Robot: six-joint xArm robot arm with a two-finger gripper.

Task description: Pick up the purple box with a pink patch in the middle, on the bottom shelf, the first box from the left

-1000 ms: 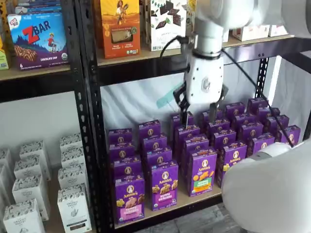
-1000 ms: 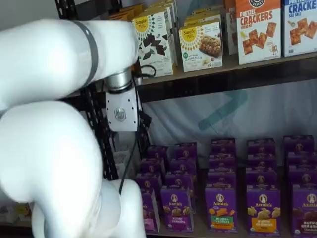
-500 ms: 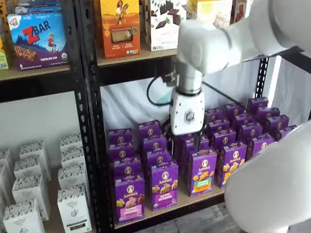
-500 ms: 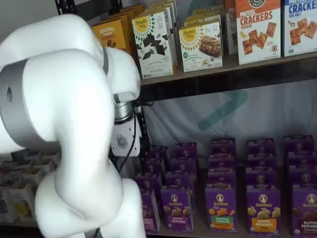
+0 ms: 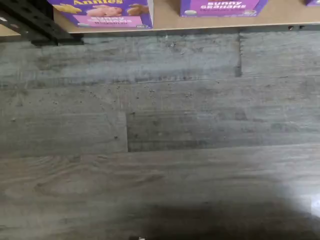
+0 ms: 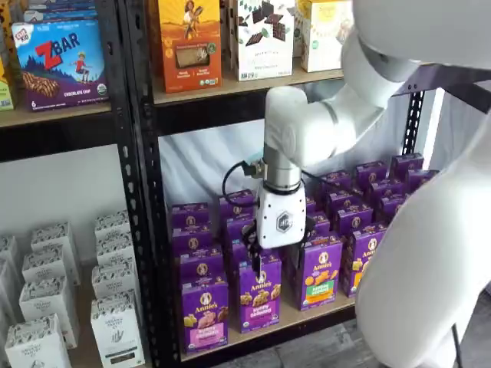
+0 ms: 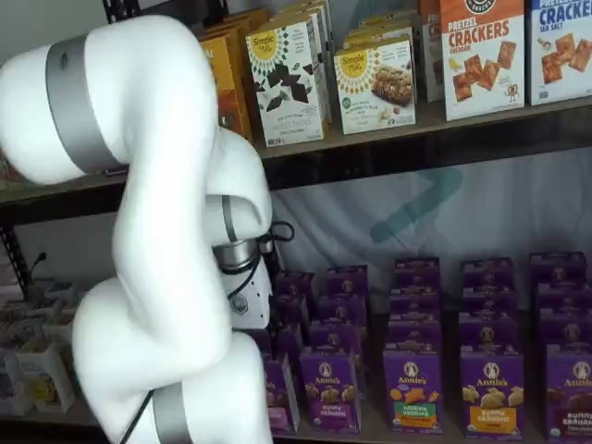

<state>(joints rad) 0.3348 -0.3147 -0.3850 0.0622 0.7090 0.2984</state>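
Currently the approach step is in hand: the pincer hangs in front of the bottom shelf, low among the front rows of purple cartons, and nothing is held. Its white body hides most of the black fingers in a shelf view; in the other, a dark finger shows on each side of the body, with a clear gap between them. The fingers stand at their widest spread, and no carton sits between them.

The purple box stands upright at the front left corner of the bottom shelf, touching or just beside the same-sized purple carton toward the shelf's middle. Its pink band shows across the lower front. In the wrist view the same purple box appears at the shelf's front edge, with grey plank floor filling the rest of the picture.

Judged from this, the pincer is placed nearer the neighbouring carton than the target. The next move calls for a shift toward the shelf's left end, then alignment of the spread fingers over the box top before closing.
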